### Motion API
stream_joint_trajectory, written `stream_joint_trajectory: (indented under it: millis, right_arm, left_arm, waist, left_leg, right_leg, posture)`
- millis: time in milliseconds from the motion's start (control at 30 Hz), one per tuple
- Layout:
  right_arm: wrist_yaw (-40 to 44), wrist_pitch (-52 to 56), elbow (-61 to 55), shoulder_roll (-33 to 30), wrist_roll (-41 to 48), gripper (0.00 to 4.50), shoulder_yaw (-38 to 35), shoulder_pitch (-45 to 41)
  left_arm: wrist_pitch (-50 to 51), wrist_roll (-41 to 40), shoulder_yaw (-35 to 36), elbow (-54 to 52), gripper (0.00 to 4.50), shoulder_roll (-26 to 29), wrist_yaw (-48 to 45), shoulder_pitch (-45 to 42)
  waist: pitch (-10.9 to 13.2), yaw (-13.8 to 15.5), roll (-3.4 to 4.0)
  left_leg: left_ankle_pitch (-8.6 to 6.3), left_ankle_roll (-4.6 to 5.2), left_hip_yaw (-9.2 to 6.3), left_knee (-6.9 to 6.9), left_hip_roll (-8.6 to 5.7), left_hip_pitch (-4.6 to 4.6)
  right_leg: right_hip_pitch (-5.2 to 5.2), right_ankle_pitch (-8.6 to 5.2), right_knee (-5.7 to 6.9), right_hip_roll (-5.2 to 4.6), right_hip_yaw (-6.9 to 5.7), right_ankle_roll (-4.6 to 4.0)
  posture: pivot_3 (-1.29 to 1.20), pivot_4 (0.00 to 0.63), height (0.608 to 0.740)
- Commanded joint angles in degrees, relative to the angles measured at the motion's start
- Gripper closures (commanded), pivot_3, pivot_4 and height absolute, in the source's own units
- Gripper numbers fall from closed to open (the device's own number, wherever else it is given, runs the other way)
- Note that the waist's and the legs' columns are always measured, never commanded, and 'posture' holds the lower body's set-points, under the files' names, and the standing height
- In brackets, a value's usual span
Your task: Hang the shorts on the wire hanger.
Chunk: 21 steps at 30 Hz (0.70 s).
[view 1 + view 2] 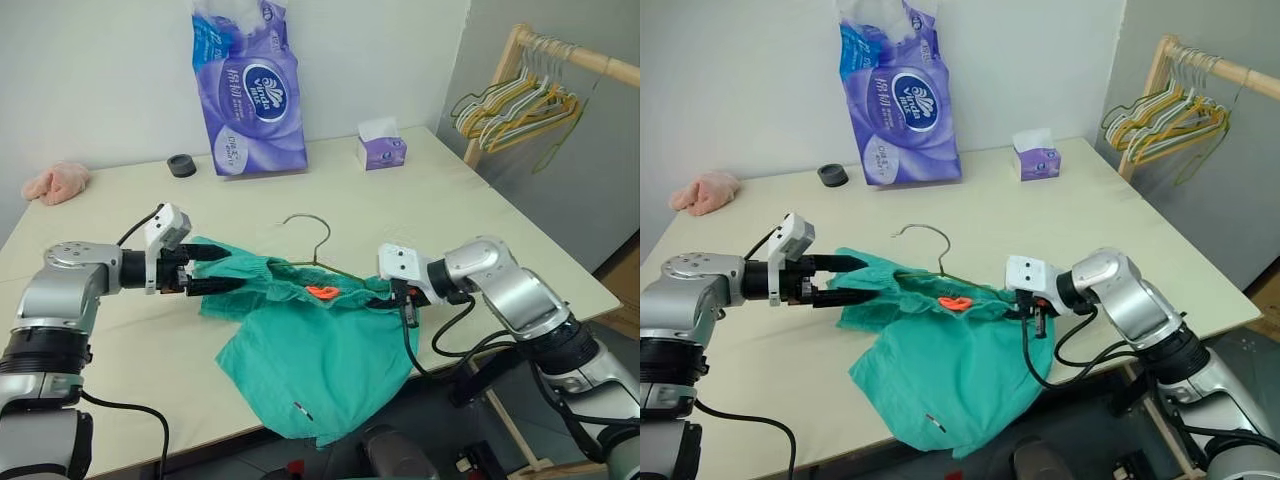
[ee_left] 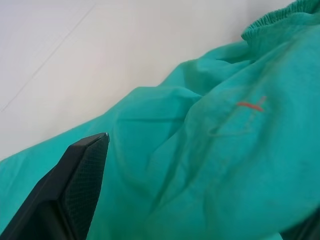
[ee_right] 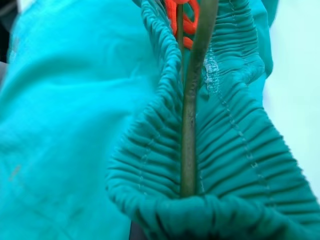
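The teal-green shorts [image 1: 310, 360] lie bunched on the table [image 1: 440, 200], one leg drooping over its front edge. An orange tag [image 1: 321, 291] shows at the gathered waistband. The dark wire hanger [image 1: 312, 228] has its hook sticking up free in the air above the waistband, and its wire [image 3: 189, 125] runs inside the waistband. My right gripper [image 1: 398, 292] is shut on the waistband's right end, where the wire ends. At the left end, my left gripper [image 1: 228, 268] stands open. Its fingers [image 2: 75, 190] are spread above and below the fabric.
A purple tissue pack [image 1: 250, 90], a small tissue box [image 1: 381, 150] and a black round object [image 1: 182, 165] stand at the back. A pink fluffy cloth [image 1: 57, 182] lies at the far left. A wooden rack with several coloured hangers [image 1: 520, 100] stands at the right.
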Motion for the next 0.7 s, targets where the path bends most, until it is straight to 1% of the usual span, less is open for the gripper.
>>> stream_joint_trajectory:
  millis: [33,233,333,500,567,633,700]
  right_arm:
    - [1.7,2.4,-2.5,-1.9,3.3,4.50,-2.5,-1.2]
    - [2.7,7.6,-4.1,-3.7,7.9,4.50,-4.2,-1.8]
    - [3.0,9.6,-4.4,-5.2,9.5,4.50,-5.0,-2.1]
    - [2.3,9.5,-2.1,-8.1,9.8,4.50,-5.4,-1.8]
    - [0.9,8.6,-0.7,-8.4,9.1,4.50,-5.7,-1.6]
    - [-0.1,8.2,-0.1,-8.4,9.0,4.50,-5.9,-1.4]
    - [-0.9,8.2,-0.5,-8.2,9.4,4.50,-6.0,-1.1]
  left_arm:
    - [-3.3,1.2,-0.6,-2.2,0.05,0.4,-0.7,-0.1]
    - [-8.7,3.6,-2.0,-2.0,0.05,-2.6,1.1,-0.1]
    - [-8.8,2.9,-1.8,-2.6,0.05,-2.9,0.3,0.1]
    - [-2.6,-0.7,1.4,-0.6,0.05,-2.6,1.1,-3.0]
    - [3.5,-3.9,5.2,2.5,0.05,-3.6,4.5,-6.1]
    - [7.0,-5.8,7.7,3.7,0.05,-4.3,7.2,-7.3]
    - [11.3,-9.2,8.1,-1.3,0.05,-3.8,4.8,-4.4]
  waist:
    - [0.0,0.0,0.00]
    - [0.0,0.1,0.00]
    - [0.0,-0.1,0.00]
    - [0.0,-0.1,0.01]
    - [0.0,-0.1,0.00]
    - [0.0,-0.3,0.01]
    - [0.0,-0.7,0.04]
  left_leg:
    - [0.00,0.00,0.00,0.00,0.00,0.00]
    - [0.00,0.00,0.01,0.00,0.00,-0.01]
    - [-0.01,0.01,0.02,0.01,0.00,-0.03]
    - [-0.01,0.02,0.02,0.01,0.00,-0.04]
    - [-0.01,0.02,0.02,0.01,0.00,-0.04]
    - [-0.01,0.02,0.01,0.02,0.00,-0.04]
    - [-0.01,0.02,0.02,0.01,0.00,-0.04]
  right_leg:
    - [0.00,0.00,0.00,0.00,0.01,0.00]
    - [0.00,0.00,0.00,-0.01,0.01,0.00]
    - [0.00,0.00,-0.01,-0.01,0.02,0.00]
    - [0.00,-0.01,-0.02,-0.01,0.01,0.01]
    - [0.00,-0.01,-0.02,-0.01,0.00,0.02]
    - [0.00,-0.02,-0.01,-0.01,-0.02,0.02]
    - [0.00,-0.04,0.00,-0.01,0.00,0.06]
  posture:
    - [-0.34,0.017,0.740]
    - [-0.35,0.022,0.740]
    - [-0.36,0.024,0.740]
    - [-0.37,0.029,0.740]
    - [-0.37,0.029,0.740]
    - [-0.38,0.032,0.740]
    - [-0.37,0.033,0.740]
